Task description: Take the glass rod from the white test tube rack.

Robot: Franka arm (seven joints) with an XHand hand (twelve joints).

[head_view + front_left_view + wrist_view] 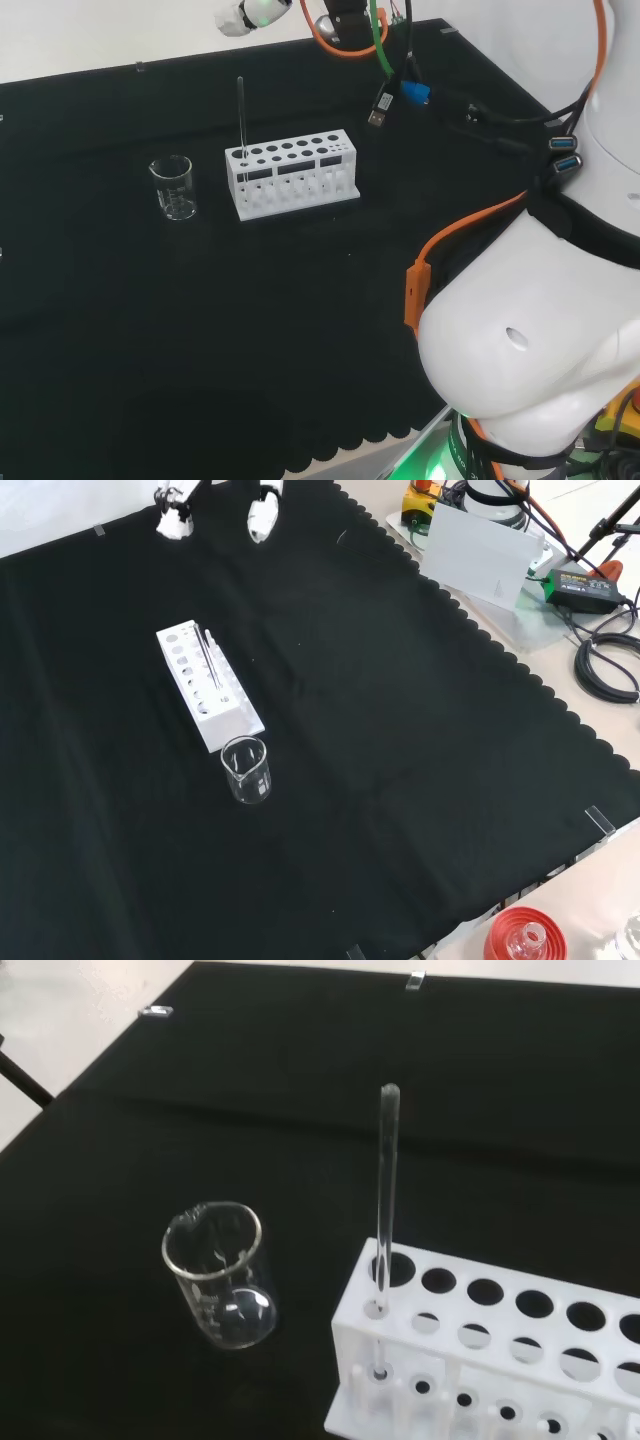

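A white test tube rack (292,172) (205,685) (500,1355) with several round holes stands on the black cloth. A thin glass rod (241,115) (210,658) (386,1180) stands upright in a hole at the rack's end, the end nearest a clear beaker (174,187) (246,769) (218,1275). The hand (252,13) is high above the cloth, beyond the rack, and touches nothing. In the front view two of its white fingertips (173,516) hang spread apart at the top edge, above the rack's far end.
The small beaker stands just off the rack's rod end. Orange and black cables with plugs (400,95) hang near the arm. A red ribbed stand (520,938) with a flask and a white board (480,552) lie off the cloth's scalloped edge.
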